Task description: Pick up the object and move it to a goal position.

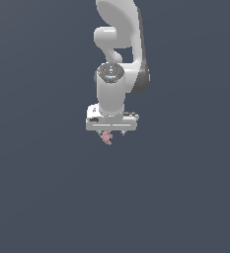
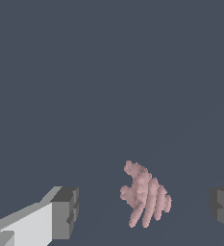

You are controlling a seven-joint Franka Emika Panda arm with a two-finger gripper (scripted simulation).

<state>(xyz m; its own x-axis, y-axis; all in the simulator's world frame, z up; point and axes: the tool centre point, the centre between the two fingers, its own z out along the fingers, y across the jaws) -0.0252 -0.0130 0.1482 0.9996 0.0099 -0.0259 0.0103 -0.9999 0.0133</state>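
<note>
The background is one plain dark grey-blue surface (image 1: pixel 37 197), with no edge, no wall and no other furniture to see. No container of any kind appears in either view, so there is nothing to say about contents.

Going from left to right in the exterior view: the left part is only bare surface. In the middle stands the white arm (image 1: pixel 117 39), reaching down, and at its end is the gripper (image 1: pixel 112 133). Just under the gripper's body, slightly toward the exterior view's left of its centre, the object (image 1: pixel 106 137) shows as a small pink knobbly cluster. The right part is again bare surface.

In the wrist view the gripper (image 2: pixel 144 206) is wide apart: one dark finger pad (image 2: pixel 65 211) and the other pad (image 2: pixel 222 207) stand on either side of the object (image 2: pixel 144 196), and neither one touches it. The object lies between them, somewhat nearer to the middle than to either pad.

As I judge it, the approach is mostly done and the gripper is still above the object, but the grasp is not yet made. What is left is lowering the gripper, closing on it, lifting, and carrying to the goal. No goal marker is visible in these pictures.
</note>
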